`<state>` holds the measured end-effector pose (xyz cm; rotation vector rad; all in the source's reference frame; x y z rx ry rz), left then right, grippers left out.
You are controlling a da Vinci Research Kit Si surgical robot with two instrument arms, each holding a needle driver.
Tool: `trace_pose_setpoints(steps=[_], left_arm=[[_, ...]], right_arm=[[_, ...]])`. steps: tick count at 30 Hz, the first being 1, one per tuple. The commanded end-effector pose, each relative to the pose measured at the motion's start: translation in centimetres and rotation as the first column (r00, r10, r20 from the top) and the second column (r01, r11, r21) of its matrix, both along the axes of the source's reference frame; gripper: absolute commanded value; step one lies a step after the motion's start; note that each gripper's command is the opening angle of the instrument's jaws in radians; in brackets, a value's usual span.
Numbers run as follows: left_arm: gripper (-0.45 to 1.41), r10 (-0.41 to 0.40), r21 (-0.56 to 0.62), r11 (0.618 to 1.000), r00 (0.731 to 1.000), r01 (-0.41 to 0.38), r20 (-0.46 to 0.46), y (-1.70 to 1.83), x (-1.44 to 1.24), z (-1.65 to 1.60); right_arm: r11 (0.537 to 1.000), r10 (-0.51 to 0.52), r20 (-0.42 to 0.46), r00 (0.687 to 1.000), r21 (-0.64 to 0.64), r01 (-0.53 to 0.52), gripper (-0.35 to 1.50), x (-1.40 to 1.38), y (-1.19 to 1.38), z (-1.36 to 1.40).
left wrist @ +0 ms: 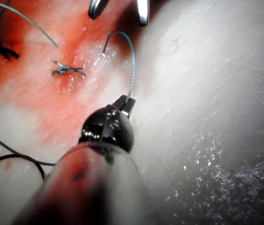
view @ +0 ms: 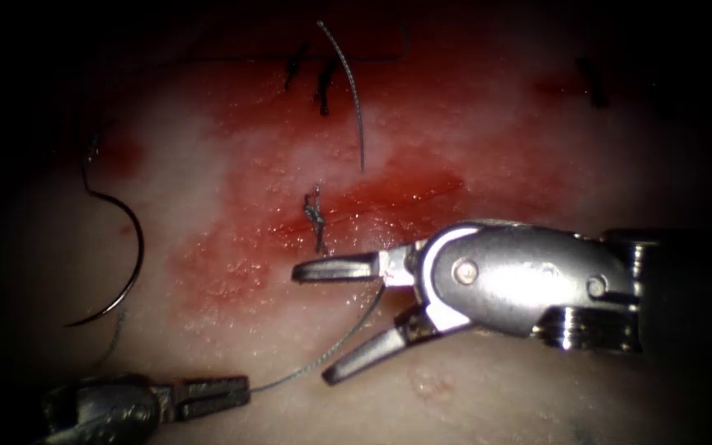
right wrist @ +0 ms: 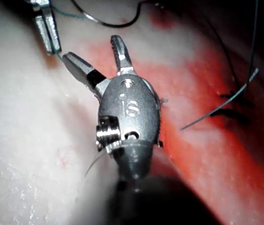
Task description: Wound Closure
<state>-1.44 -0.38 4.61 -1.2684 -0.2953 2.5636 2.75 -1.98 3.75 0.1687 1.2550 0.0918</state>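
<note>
Down at the near edge of the tissue (view: pixel 488 395), the left tool (view: pixel 216 395) has its jaws pressed together on the thread (view: pixel 315 363) — a thin, bendy line that looks light and floppy, so I think it would slip unless pinched tight. From there the thread runs up between the two jaws of the right tool (view: pixel 335 321), which stand wide apart and hold nothing; I cannot tell if the thread touches them. Just above them sits a small knot (view: pixel 316 216) on the cut (view: pixel 389 206), with red fluid (view: pixel 331 173) all around it. Away to the left of the cut the curved needle (view: pixel 121 247) lies loose on the tissue — not in it. It looks hard, thin and sharp, so its middle curve seems the safest place to grab
</note>
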Motion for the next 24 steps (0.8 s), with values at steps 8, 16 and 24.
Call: trace_pose_setpoints(steps=[8,16,24], left_arm=[[-0.45,-0.011,-0.041,0.999,1.000,0.011,0.000,0.17,-0.07,-0.07],[-0.45,-0.017,-0.062,0.998,1.000,0.017,-0.007,0.28,-0.15,-0.07],[-0.45,-0.019,-0.078,0.997,1.000,0.017,-0.024,0.34,-0.20,-0.06]], right_arm=[[0.995,-0.016,0.178,0.984,-0.093,0.033,1.48,0.03,0.06,0.00],[0.990,0.033,0.120,0.992,-0.138,-0.016,1.21,-0.18,0.04,-0.06],[0.976,-0.021,0.254,0.967,-0.204,0.075,1.33,-0.07,-0.05,0.00]])
